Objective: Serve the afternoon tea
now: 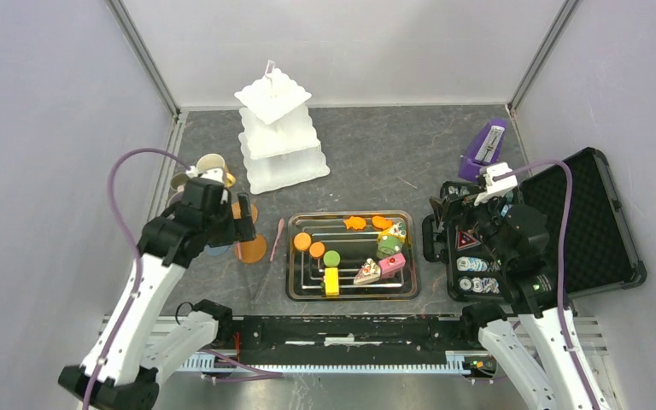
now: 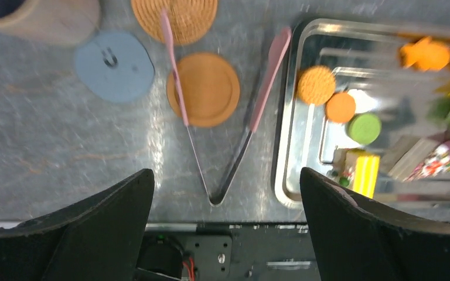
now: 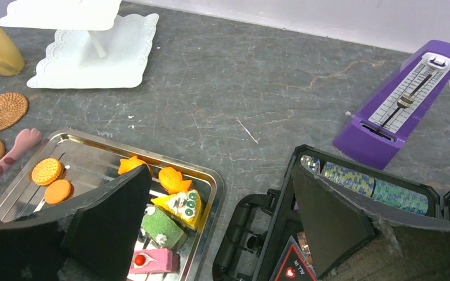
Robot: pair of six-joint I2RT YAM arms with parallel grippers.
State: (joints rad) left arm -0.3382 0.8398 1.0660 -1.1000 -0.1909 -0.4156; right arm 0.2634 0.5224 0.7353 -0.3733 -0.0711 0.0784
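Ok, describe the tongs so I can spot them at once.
Find the steel tray in the table's middle. Just off its left edge lie the tongs, one arm crossing an orange coaster. They alone are long and thin: a metal V with pink tips.

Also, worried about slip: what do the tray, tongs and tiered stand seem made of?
Tray: polished metal, likely stainless steel; it mirrors its contents. Tongs: thin shiny metal legs, matte pink tips, perhaps silicone. Stand: smooth opaque white with scalloped edges; plastic or ceramic, cannot tell.
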